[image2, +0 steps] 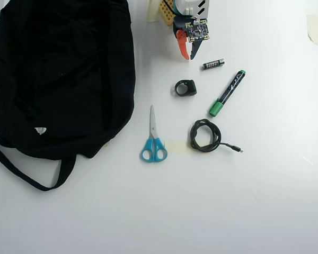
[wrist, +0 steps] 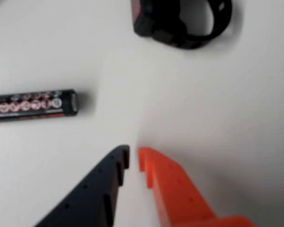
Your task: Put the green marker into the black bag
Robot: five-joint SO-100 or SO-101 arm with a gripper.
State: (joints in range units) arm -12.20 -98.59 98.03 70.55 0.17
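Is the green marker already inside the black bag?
No, in the overhead view the green marker lies on the bare table, well to the right of the black bag.

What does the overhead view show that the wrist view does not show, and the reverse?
Only the overhead view shows the green marker, the black bag, the scissors and the coiled cable. Only the wrist view shows the print on the battery up close, though blurred. Both show the battery, the black ring-shaped thing and the gripper, its black and orange fingers nearly together with nothing between them.
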